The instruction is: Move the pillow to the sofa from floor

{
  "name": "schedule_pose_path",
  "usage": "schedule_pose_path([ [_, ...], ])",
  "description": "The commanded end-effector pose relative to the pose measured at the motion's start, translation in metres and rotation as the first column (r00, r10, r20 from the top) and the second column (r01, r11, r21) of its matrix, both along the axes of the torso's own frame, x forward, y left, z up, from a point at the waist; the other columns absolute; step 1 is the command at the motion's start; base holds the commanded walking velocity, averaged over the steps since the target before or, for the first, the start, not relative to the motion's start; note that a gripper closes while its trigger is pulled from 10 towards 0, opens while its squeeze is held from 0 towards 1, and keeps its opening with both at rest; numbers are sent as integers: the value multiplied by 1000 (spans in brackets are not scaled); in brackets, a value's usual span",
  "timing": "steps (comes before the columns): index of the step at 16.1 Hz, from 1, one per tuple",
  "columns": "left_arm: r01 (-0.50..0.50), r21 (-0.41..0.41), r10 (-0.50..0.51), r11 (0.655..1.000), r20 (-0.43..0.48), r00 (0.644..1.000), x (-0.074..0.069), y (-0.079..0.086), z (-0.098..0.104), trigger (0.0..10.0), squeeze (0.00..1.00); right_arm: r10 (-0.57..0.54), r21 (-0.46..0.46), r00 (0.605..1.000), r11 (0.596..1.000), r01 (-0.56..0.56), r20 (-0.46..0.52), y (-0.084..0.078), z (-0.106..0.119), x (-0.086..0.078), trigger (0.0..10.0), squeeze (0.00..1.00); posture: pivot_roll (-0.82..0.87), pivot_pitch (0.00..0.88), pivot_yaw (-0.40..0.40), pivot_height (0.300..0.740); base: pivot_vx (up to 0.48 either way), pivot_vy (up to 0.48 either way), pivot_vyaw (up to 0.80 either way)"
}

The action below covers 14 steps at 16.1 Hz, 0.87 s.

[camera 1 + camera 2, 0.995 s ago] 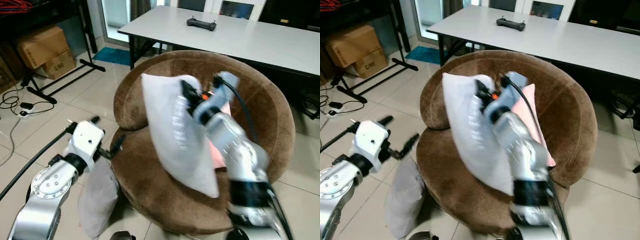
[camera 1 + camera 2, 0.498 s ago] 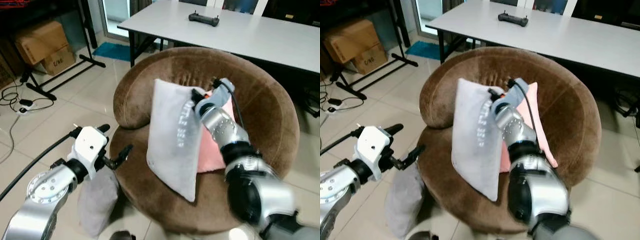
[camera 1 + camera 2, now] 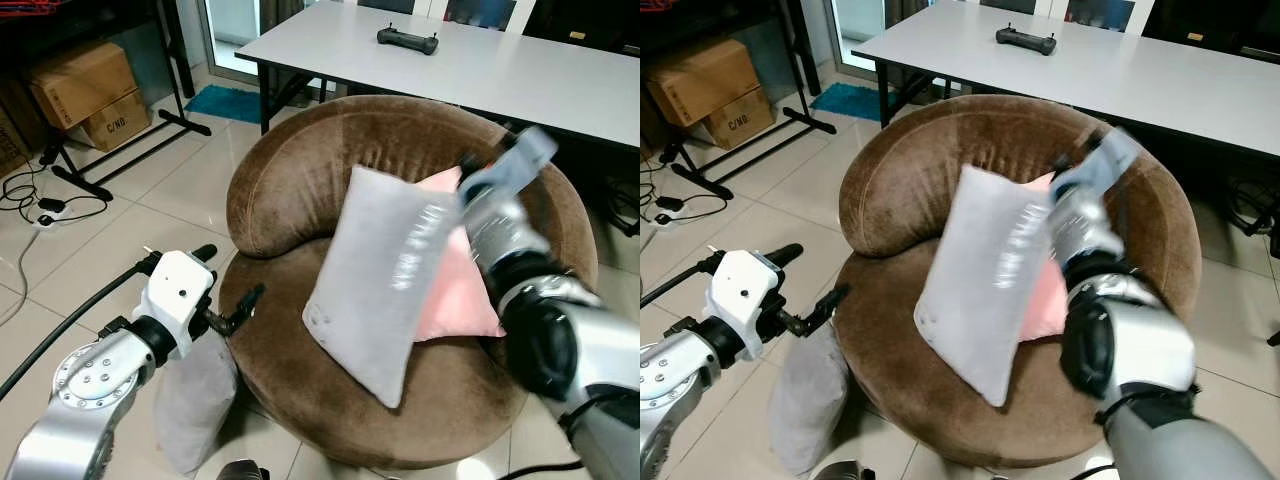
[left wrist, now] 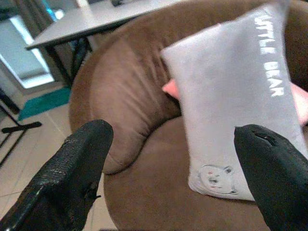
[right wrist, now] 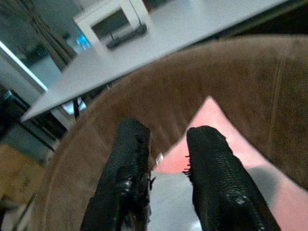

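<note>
A round brown sofa (image 3: pixel 300 190) is seen before a white table (image 3: pixel 560 80), and on its seat a grey pillow (image 3: pixel 385 275) is propped at a slant against a pink pillow (image 3: pixel 455 290) at the backrest. The grey pillow is held by the right gripper at its top corner. The right gripper (image 5: pixel 168 159) is raised at the top edge of the two pillows, its fingers (image 5: pixel 130 178) a little apart with the grey pillow's corner between them; in the eye views this arm is blurred. The left gripper (image 4: pixel 173 163) is held at the sofa's front left edge, short of the pillow, its fingers (image 3: pixel 240 302) spread wide and empty. A second grey pillow (image 3: pixel 195 400) is left on the floor (image 3: pixel 100 240), leaning against the sofa base below the left arm.

Half a second earlier the grey pillow was pinched at its top corner by the right gripper and held nearly upright; it has since tipped back onto the pink pillow, and the right gripper has been moved sideways and slightly down.
</note>
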<state>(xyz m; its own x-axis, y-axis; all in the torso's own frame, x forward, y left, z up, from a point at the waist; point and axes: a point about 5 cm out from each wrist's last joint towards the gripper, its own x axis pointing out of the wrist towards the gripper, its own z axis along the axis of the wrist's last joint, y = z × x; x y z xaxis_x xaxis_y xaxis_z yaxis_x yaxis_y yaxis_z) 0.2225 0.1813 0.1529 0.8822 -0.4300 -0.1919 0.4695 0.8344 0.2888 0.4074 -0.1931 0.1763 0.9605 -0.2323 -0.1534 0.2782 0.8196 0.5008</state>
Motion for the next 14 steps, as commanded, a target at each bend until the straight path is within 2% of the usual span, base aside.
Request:
schedule_pose_path([
  [1,-41,0,41,999,25,999,3,3,2,10000,0,11,-9,1000,1000,-11,7,-2,0,0,10000,1000,150,0,-44,740,0,0,0],
  [2,-95,-19,95,995,44,994,7,4,1,10000,0,47,-43,999,998,-46,18,-4,-1,-1,10000,1000,145,0,-40,740,0,0,0],
  [4,-137,-15,138,990,68,988,11,2,0,10000,0,113,-94,993,990,-109,39,-3,-5,-3,10000,1000,137,0,-36,740,0,0,0],
  [5,-166,-18,167,986,87,982,12,1,0,10000,0,179,-107,981,979,-171,76,1,-9,-5,10000,486,130,0,-30,740,0,0,0],
  [6,-215,8,212,977,123,970,11,1,-4,10000,0,292,-157,950,949,-274,108,12,-24,-13,10000,173,119,0,-24,740,0,0,0],
  [7,-225,6,222,974,124,967,11,1,-6,10000,0,310,-169,944,942,-290,109,14,-27,-16,10000,0,118,0,-24,740,0,0,0],
  [8,-283,-17,283,959,113,952,9,3,-10,10000,0,368,-201,922,918,-341,117,22,-42,-31,10000,0,114,0,-23,740,0,0,0],
  [10,-301,-12,301,953,119,946,8,3,-11,10000,0,407,-216,909,899,-382,87,30,-58,-59,10000,0,114,0,-31,740,0,0,0],
  [12,-310,-4,307,951,143,941,9,3,-9,10000,0,424,-266,904,879,-395,57,32,-65,-89,10000,0,113,0,-34,740,0,326,0],
  [14,-318,-7,316,948,147,937,7,3,-9,10000,0,436,-302,899,862,-406,35,33,-67,-107,10000,0,109,0,-35,740,0,358,0],
])
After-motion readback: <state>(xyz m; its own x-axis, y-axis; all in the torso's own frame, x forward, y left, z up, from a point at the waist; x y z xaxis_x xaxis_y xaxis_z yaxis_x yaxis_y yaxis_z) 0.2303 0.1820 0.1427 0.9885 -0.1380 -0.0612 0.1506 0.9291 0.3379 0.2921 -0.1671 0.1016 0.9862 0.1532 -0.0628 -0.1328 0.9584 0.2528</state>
